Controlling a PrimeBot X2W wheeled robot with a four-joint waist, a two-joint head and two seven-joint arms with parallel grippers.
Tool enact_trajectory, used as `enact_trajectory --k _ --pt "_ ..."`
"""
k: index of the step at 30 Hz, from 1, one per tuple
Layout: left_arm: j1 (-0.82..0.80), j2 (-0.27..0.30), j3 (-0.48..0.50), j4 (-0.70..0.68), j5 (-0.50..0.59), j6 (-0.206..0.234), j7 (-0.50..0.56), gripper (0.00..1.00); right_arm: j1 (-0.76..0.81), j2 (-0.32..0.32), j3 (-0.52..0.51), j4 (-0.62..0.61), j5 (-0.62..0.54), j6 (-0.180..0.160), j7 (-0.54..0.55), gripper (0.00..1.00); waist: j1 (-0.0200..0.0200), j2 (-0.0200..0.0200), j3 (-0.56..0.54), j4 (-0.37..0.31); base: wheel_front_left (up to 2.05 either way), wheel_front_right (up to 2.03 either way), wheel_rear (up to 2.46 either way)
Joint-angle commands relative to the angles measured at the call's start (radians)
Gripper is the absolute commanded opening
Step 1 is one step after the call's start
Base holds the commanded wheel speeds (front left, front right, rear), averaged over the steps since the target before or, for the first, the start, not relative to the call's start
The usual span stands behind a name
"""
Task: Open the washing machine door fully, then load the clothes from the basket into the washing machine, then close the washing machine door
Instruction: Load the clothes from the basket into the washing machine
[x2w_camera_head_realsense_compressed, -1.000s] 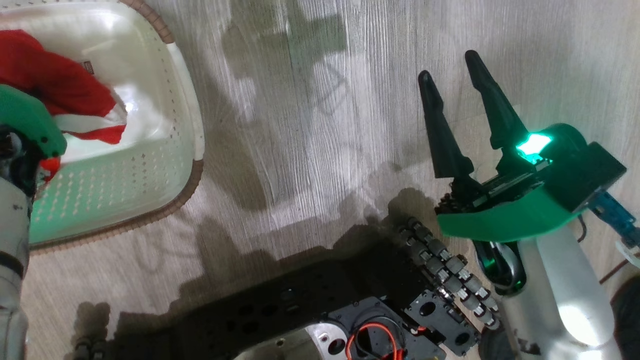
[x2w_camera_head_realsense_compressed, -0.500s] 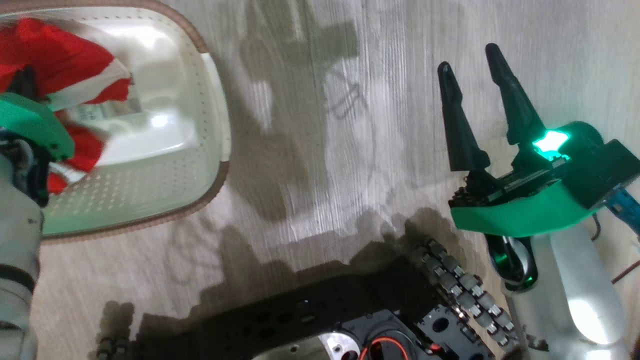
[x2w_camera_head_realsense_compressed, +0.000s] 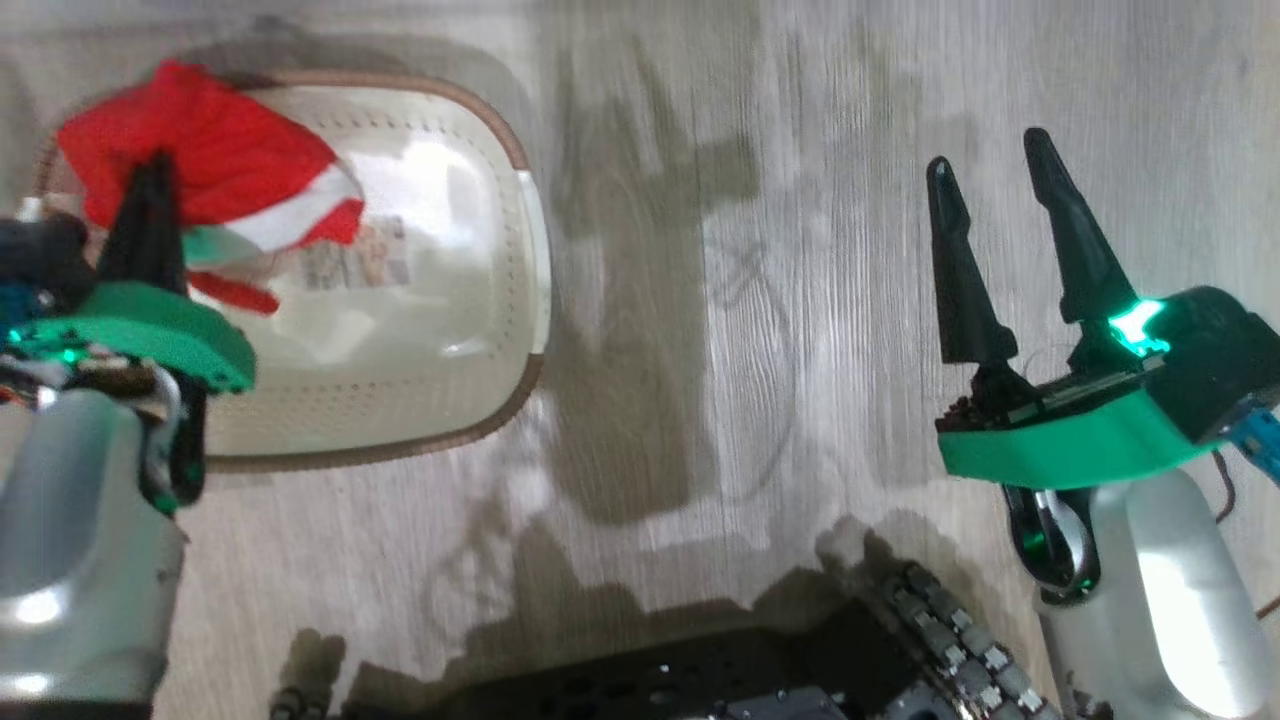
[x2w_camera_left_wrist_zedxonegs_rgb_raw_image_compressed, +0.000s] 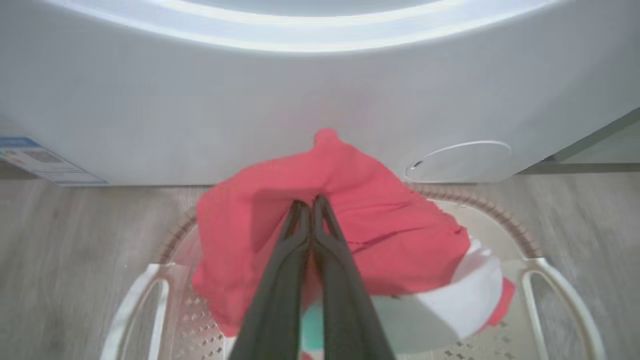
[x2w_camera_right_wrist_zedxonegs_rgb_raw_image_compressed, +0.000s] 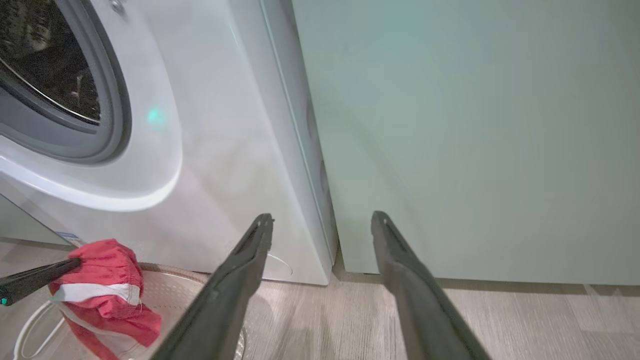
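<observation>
My left gripper is shut on the red clothes, which hang bunched over the far end of the cream basket. In the left wrist view the closed gripper pinches the clothes above the basket, just in front of the white washing machine. My right gripper stands open over bare floor, holding nothing. In the right wrist view, past the gripper, the washing machine shows its open drum mouth, with the clothes low at the left. The washing machine door is out of view.
A pale green cabinet stands directly right of the machine. Wood-look floor lies between basket and right arm. My dark base fills the bottom of the head view. A label shows on the basket floor.
The head camera has swung, shifting the whole picture right. My left gripper has lifted the clothes off the basket floor, uncovering the label. The right gripper stays open.
</observation>
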Motion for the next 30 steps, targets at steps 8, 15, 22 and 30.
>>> enact_trajectory --k 8,15,22,30 --pt "0.150 0.019 0.027 -0.308 0.046 0.065 -0.011 0.00 0.067 -0.003 -0.018 -0.047 -0.031 0.000 0.029 1.00 0.0001 -0.0001 -0.159 0.061 0.00 0.00 0.00" --pt "0.188 0.030 0.008 -0.483 0.087 0.105 0.001 0.00 0.086 -0.003 -0.040 -0.053 -0.050 0.000 0.066 1.00 0.0001 -0.0001 -0.280 0.074 0.00 0.00 0.00" --pt "0.260 0.039 -0.005 -0.574 0.105 0.130 0.011 0.00 0.109 -0.003 -0.039 -0.027 -0.053 0.000 0.085 1.00 0.0001 -0.0001 -0.399 0.070 0.00 0.00 0.00" --pt "0.416 0.035 -0.027 -0.641 0.109 0.161 0.019 0.00 0.171 -0.003 -0.047 -0.002 -0.058 0.000 0.102 1.00 0.0001 -0.0001 -0.535 0.077 0.00 0.00 0.00"
